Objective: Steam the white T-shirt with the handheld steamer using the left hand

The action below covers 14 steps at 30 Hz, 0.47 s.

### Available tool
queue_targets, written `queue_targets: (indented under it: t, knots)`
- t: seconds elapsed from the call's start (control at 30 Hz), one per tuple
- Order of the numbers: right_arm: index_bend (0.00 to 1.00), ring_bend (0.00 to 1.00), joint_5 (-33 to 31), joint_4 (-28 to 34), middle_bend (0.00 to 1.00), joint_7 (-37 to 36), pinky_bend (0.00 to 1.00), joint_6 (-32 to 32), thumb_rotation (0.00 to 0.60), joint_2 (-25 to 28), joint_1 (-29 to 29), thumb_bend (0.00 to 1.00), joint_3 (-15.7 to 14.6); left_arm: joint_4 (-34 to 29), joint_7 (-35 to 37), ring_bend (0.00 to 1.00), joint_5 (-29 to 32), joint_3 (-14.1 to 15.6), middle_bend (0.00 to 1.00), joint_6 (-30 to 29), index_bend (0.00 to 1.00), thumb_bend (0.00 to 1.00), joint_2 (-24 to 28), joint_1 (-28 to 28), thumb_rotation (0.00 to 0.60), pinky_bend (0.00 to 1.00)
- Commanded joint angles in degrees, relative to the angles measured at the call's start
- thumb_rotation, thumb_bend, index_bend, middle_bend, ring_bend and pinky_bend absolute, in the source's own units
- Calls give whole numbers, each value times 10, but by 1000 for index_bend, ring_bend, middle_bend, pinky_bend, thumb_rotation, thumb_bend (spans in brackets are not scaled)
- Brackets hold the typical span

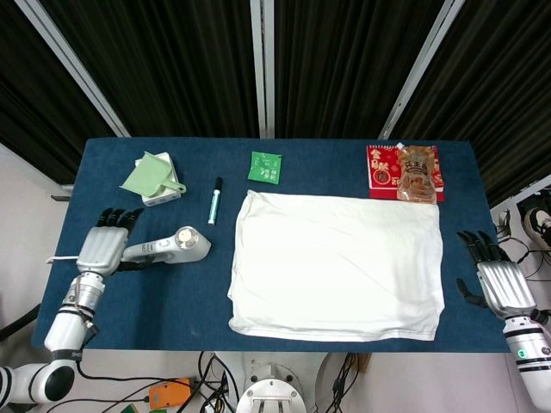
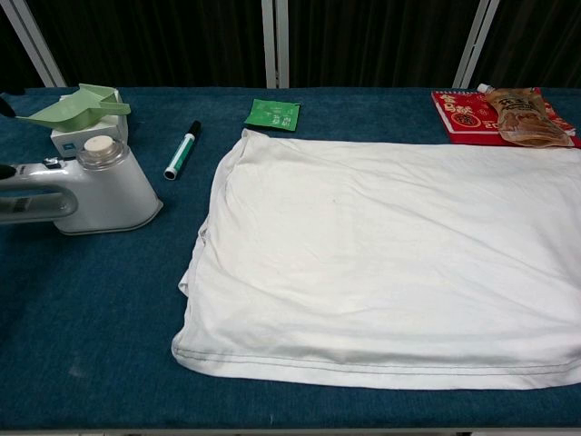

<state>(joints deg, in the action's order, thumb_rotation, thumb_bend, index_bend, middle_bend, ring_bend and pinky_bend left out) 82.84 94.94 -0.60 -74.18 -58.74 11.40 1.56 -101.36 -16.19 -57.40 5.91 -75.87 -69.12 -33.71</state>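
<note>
Steamer [image 1: 172, 247] sits on the blue table [image 1: 284, 151], left of the white T-shirt [image 1: 337, 264]. Left hand [image 1: 103, 248] hovers at its handle end, fingers spread, gripping nothing. Right hand [image 1: 502, 284] is off the table's right edge, splayed, holding nothing.

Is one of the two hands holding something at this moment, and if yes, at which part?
Nothing is held. The left hand is open beside the steamer, off its handle. The right hand is open past the T-shirt.

White T-shirt [image 2: 381, 259], white steamer [image 2: 95, 186], blue table [image 2: 91, 318], green packet [image 2: 271, 113].
</note>
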Motion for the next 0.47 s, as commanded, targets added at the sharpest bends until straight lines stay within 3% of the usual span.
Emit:
queue_targets:
  t: [0.03, 0.13, 0.47]
  knots:
    - [0, 20, 3, 1, 115, -13, 77, -22, 600, 16, -7, 115, 9, 53, 152, 38, -109, 21, 99, -99, 46, 113, 33, 107, 374, 0]
    - [0, 0, 11, -6, 44, -18, 2, -49, 600, 20, -21, 75, 9, 76, 193, 12, -138, 38, 78, -129, 46, 95, 42, 155, 376, 0]
    - [0, 0, 56, 1, 18, 0, 0, -132, 600, 1, -66, 69, -4, 129, 227, 0, -196, 55, 47, -204, 46, 80, 3, 272, 374, 0]
